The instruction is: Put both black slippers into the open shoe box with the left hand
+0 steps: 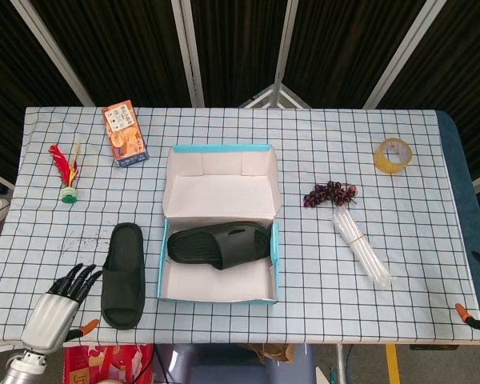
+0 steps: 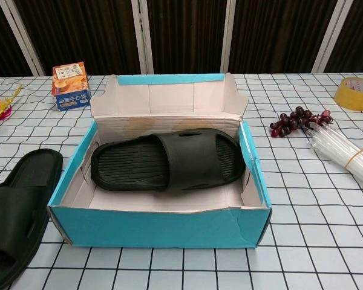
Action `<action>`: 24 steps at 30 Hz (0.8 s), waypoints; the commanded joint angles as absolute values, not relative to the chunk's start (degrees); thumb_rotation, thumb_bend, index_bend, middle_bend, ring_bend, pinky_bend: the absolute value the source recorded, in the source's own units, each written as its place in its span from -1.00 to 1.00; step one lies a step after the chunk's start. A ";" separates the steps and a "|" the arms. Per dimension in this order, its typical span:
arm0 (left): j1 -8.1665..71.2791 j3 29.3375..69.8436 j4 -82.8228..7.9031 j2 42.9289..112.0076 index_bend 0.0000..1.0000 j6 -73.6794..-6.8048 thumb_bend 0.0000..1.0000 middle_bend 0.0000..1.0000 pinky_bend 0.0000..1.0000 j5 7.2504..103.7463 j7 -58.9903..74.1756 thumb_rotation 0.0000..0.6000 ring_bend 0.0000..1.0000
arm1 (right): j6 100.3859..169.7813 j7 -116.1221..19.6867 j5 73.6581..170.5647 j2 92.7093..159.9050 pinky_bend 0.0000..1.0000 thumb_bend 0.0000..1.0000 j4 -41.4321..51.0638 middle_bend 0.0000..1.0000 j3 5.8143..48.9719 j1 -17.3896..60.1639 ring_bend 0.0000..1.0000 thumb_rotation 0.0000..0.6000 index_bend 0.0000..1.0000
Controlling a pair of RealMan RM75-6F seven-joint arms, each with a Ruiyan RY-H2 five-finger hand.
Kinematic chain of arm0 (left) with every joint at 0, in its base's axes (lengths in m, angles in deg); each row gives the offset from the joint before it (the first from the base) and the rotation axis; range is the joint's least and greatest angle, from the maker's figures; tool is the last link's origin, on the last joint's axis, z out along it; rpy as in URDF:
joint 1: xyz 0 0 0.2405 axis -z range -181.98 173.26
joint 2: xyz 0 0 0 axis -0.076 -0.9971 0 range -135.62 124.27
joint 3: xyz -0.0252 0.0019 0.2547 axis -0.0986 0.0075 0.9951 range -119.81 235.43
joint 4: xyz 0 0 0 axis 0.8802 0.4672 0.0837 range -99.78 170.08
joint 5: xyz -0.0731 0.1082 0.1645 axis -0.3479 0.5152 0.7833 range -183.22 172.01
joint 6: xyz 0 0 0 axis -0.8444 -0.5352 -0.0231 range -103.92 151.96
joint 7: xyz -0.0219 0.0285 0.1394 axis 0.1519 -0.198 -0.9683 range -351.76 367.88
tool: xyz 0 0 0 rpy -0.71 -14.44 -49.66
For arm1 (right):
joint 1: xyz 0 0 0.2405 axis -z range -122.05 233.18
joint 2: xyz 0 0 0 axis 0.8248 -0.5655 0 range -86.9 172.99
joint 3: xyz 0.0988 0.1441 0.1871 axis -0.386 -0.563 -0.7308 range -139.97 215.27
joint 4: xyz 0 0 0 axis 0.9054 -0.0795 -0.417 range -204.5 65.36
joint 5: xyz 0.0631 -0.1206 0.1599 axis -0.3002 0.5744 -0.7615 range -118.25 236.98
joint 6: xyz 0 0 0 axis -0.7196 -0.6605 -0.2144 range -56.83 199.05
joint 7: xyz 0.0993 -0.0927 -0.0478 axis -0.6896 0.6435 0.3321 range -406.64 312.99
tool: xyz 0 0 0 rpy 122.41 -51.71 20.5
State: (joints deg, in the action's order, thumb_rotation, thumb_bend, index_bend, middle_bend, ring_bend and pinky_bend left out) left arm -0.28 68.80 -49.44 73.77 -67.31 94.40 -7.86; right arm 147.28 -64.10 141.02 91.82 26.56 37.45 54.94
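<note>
1. The left hand hovers at the front left corner of the table, fingers spread apart and holding nothing.
2. One black slipper lies flat inside the open shoe box, across its width.
3. The other slipper lies on the table just left of the box, near the front edge, pointing front to back, just right of the left hand and not touching it.
4. The box sits in the middle of the table, its lid standing open toward the back edge.
5. An orange carton stands near the back left corner; a feathered shuttlecock lies by the left edge.
6. On the right half lie a bunch of grapes, a bundle of clear straws and a roll of tape.
7. An orange fingertip shows at the front right corner; the right hand is open.
</note>
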 commanded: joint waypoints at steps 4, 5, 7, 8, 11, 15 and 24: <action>0.59 66.70 -50.08 74.79 -0.80 -64.76 -0.87 -0.82 -0.49 93.25 -8.62 0.74 -0.89 | 146.94 -64.54 141.19 91.79 -0.79 -0.39 26.41 -0.77 37.53 54.75 -0.63 1.00 -0.92; 0.67 66.45 -50.29 74.81 -0.80 -64.42 -0.87 -0.80 -0.49 92.93 -8.96 0.74 -0.89 | 146.94 -64.66 141.22 91.77 -0.79 -0.39 26.41 -0.77 37.53 54.75 -0.63 1.00 -0.92; 0.86 65.94 -51.06 74.70 -0.80 -63.41 -0.87 -0.78 -0.49 92.17 -10.36 0.74 -0.89 | 146.87 -64.88 141.24 91.75 -0.79 -0.39 26.30 -0.77 37.55 54.72 -0.63 1.00 -0.92; 0.92 65.83 -51.30 74.65 -0.80 -63.12 -0.87 -0.78 -0.49 92.03 -10.85 0.73 -0.89 | 146.81 -64.92 141.23 91.75 -0.79 -0.39 26.25 -0.77 37.56 54.70 -0.63 1.00 -0.92; 1.13 65.23 -52.11 74.51 -0.81 -62.25 -0.87 -0.79 -0.49 91.52 -12.91 0.73 -0.89 | 146.43 -65.23 141.18 91.76 -0.79 -0.39 26.08 -0.77 37.61 54.56 -0.63 1.00 -0.92; 1.32 64.41 -52.87 74.50 -0.83 -61.59 -0.90 -0.81 -0.50 90.90 -14.46 0.72 -0.89 | 146.17 -65.47 141.29 91.72 -0.79 -0.39 26.02 -0.77 37.66 54.42 -0.63 1.00 -0.91; 2.53 64.39 -53.53 74.35 -0.90 -57.67 -0.93 -0.91 -0.73 90.15 -17.08 0.72 -1.00 | 145.81 -65.70 141.43 91.51 -0.79 -0.39 26.06 -0.77 37.80 54.23 -0.63 1.00 -0.91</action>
